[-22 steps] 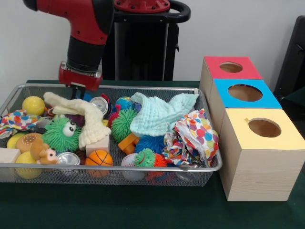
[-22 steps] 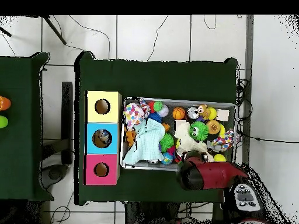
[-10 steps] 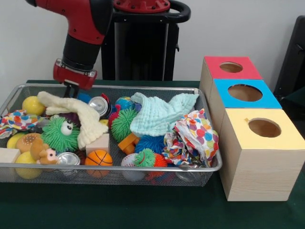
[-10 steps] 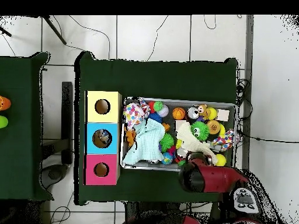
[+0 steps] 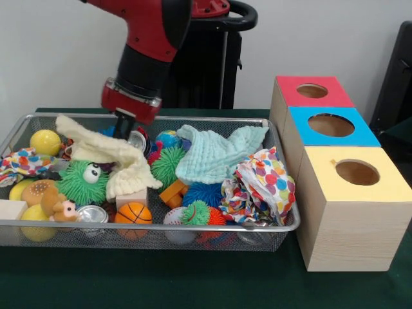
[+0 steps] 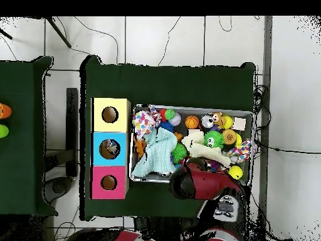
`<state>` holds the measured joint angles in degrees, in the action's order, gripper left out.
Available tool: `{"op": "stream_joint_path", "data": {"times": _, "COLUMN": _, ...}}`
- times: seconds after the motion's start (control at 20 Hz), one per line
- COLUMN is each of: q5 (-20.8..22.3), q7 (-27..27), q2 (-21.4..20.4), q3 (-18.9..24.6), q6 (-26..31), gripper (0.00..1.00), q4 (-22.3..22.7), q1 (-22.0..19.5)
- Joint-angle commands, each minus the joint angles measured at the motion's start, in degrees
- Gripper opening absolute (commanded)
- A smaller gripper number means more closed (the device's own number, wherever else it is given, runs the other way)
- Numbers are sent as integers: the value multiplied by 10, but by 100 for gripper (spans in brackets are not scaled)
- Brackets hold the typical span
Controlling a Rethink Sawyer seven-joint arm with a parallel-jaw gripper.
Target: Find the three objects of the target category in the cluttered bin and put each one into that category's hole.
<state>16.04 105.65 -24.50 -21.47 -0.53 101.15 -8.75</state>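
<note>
Cloth handling applies at this moment. In the front view, the red and black arm's gripper (image 5: 123, 123) sits low at the far side of the wire mesh bin (image 5: 193, 226), right at the upper fold of the cream-yellow knitted cloth (image 5: 106, 154). The fingers are closed and hidden behind that fold, so whether they are pinching the cloth cannot be told. The cloth drapes over the green spiky ball with googly eyes (image 5: 82, 182) and reaches down to a pale wooden block (image 5: 132, 195). Three more cloths lie in the bin: a mint-green muslin cloth (image 5: 215, 153) in the middle, a polka-dot cloth (image 5: 261, 187) against the right wall and another at the left. Judged as the target category, the cloths are light, limp and non-fragile; each should be taken at a raised fold or bunched ridge, since a flat area offers no purchase. Trailing ends may snag neighbouring toys.

In the overhead view, the arm covers the gripper. The cream cloth (image 6: 199, 143) lies mid-bin, well apart from the three wooden boxes with red (image 6: 99, 182), blue (image 6: 97, 149) and yellow (image 6: 99, 115) tops.
</note>
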Motion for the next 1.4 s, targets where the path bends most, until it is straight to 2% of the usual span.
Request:
{"op": "stream_joint_path", "data": {"times": 0.05, "q5": -123, "q7": 167, "q2": 48, "q3": 7, "q6": 63, "gripper": 0, "q4": -13, "q1": 55}}
{"op": "stream_joint_path", "data": {"times": 0.2, "q5": -153, "q7": 152, "q2": 37, "q3": 5, "q6": 86, "gripper": 0, "q4": -14, "q1": 66}}
{"op": "stream_joint_path", "data": {"times": 0.4, "q5": -188, "q7": 143, "q2": 47, "q3": 10, "q6": 94, "gripper": 0, "q4": -23, "q1": 69}}
{"op": "stream_joint_path", "data": {"times": 0.6, "q5": -207, "q7": 126, "q2": 45, "q3": 16, "q6": 98, "gripper": 0, "q4": -27, "q1": 69}}
{"op": "stream_joint_path", "data": {"times": 0.75, "q5": -211, "q7": 110, "q2": 21, "q3": 21, "q6": 121, "gripper": 0, "q4": -20, "q1": 64}}
{"op": "stream_joint_path", "data": {"times": 0.85, "q5": -208, "q7": 98, "q2": -19, "q3": 35, "q6": 144, "gripper": 0, "q4": 3, "q1": 54}}
{"op": "stream_joint_path", "data": {"times": 0.9, "q5": -209, "q7": 94, "q2": -49, "q3": 35, "q6": 171, "gripper": 0, "q4": 15, "q1": 57}}
{"op": "stream_joint_path", "data": {"times": 1.0, "q5": -214, "q7": 94, "q2": -83, "q3": 22, "q6": 225, "gripper": 0, "q4": 13, "q1": 76}}
{"op": "stream_joint_path", "data": {"times": 1.1, "q5": -222, "q7": 106, "q2": -84, "q3": 9, "q6": 256, "gripper": 0, "q4": -4, "q1": 96}}
{"op": "stream_joint_path", "data": {"times": 1.4, "q5": -262, "q7": 166, "q2": -30, "q3": -22, "q6": 302, "gripper": 0, "q4": -71, "q1": 154}}
